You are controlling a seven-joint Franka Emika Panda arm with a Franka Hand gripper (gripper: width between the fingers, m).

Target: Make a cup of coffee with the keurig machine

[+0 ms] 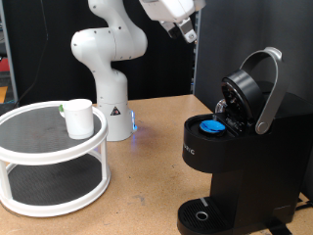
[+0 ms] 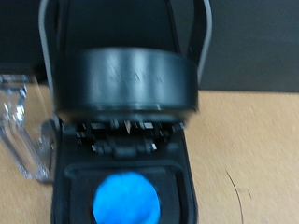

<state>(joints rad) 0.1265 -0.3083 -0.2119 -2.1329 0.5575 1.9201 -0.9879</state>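
Observation:
The keurig machine (image 1: 240,162) stands at the exterior view's right with its lid (image 1: 249,93) raised by the silver-grey handle. A blue-topped pod (image 1: 212,125) sits in the open chamber. The drip tray (image 1: 201,215) is bare. The cup (image 1: 78,117), a white mug, stands on the top tier of a round white stand (image 1: 49,162) at the left. My gripper (image 1: 187,35) hangs high above and left of the machine, holding nothing that shows. The wrist view looks down on the raised lid (image 2: 126,79) and the blue pod (image 2: 126,199); the fingers do not show there.
The arm's white base (image 1: 108,69) stands behind the stand, with a blue light on the table near it. The wooden table (image 1: 147,176) lies between the stand and the machine. A blurred pale object (image 2: 17,121) sits at the wrist view's edge.

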